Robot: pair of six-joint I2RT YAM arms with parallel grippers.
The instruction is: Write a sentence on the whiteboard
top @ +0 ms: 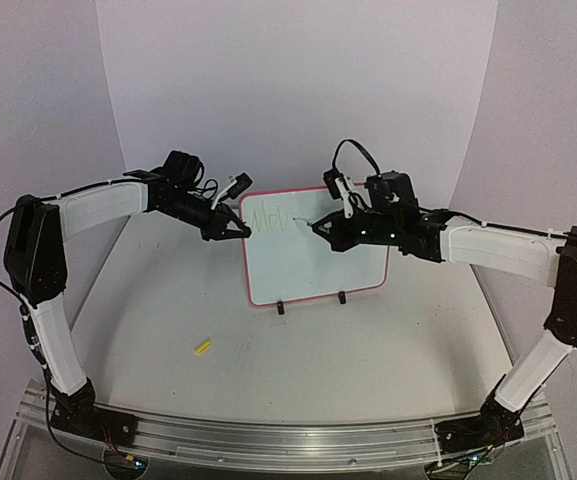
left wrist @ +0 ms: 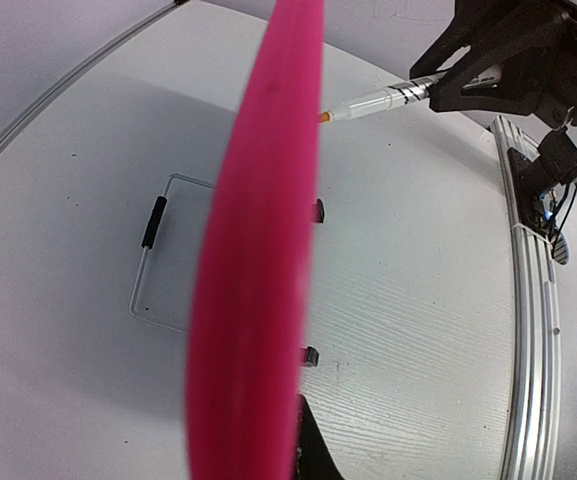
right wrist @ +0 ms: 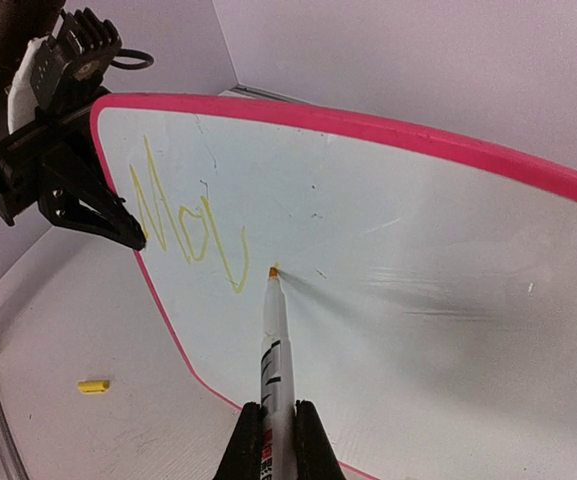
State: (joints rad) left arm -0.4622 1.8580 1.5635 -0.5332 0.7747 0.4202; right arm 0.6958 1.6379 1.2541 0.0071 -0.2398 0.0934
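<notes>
The whiteboard (top: pixel 318 265), white with a pink-red frame, stands upright on two black feet at the table's middle. My left gripper (top: pixel 242 230) is shut on its left edge. In the left wrist view the frame (left wrist: pixel 258 260) fills the middle as a blurred pink band, with one black finger (left wrist: pixel 318 455) beside it. My right gripper (top: pixel 322 228) is shut on a white marker (right wrist: pixel 276 360). The marker's orange tip (right wrist: pixel 273 271) touches the board. The sentence (right wrist: pixel 188 225) is a few yellow-green letters at the board's upper left, just left of the tip. The marker also shows in the left wrist view (left wrist: pixel 388 97).
A small yellow cap (top: pixel 203 348) lies on the table in front of the board, left of centre; it also shows in the right wrist view (right wrist: pixel 93 386). A thin rectangular outline with a black piece (left wrist: pixel 155 222) lies behind the board. A metal rail (top: pixel 268 435) runs along the near edge.
</notes>
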